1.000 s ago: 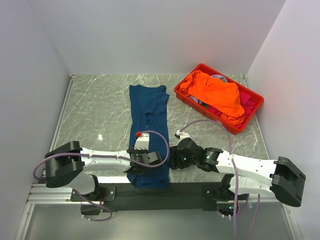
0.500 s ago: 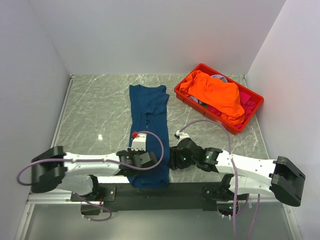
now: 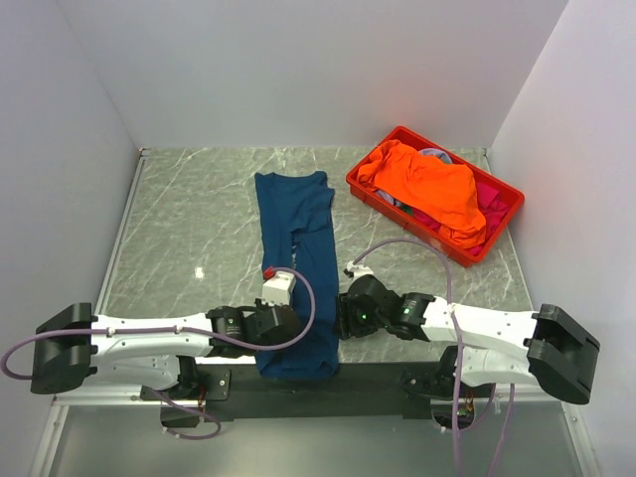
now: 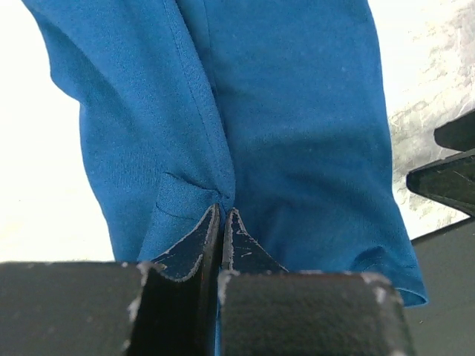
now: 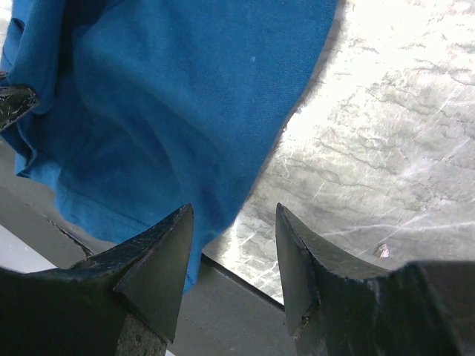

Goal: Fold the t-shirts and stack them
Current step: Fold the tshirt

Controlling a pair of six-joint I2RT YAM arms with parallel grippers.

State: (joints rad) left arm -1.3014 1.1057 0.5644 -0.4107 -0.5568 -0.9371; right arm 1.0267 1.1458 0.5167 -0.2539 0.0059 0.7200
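Observation:
The navy-blue t-shirt (image 3: pixel 295 224), folded lengthwise, lies in a long strip from near the table's back edge to the near edge. My left gripper (image 3: pixel 282 324) sits on its near end, shut on a pinch of the blue cloth (image 4: pixel 282 133), with its fingertips (image 4: pixel 211 222) pressed together. My right gripper (image 3: pixel 344 316) is open and empty, low beside the shirt's right edge (image 5: pixel 178 111), its fingers (image 5: pixel 167 252) straddling the table's front edge. The orange t-shirt (image 3: pixel 427 186) lies heaped in the red crate over the magenta-pink ones (image 3: pixel 489 196). The mouse print is hidden.
The red plastic crate (image 3: pixel 384 208) stands at the back right of the grey marble table (image 3: pixel 189 219). White walls close in the left, back and right sides. A black rail (image 3: pixel 378 383) runs along the near edge.
My left arm has stretched out lower and to the left, and its gripper has drawn back toward the near edge with the cloth. The shirt has slid slightly nearer. The right gripper has barely moved.

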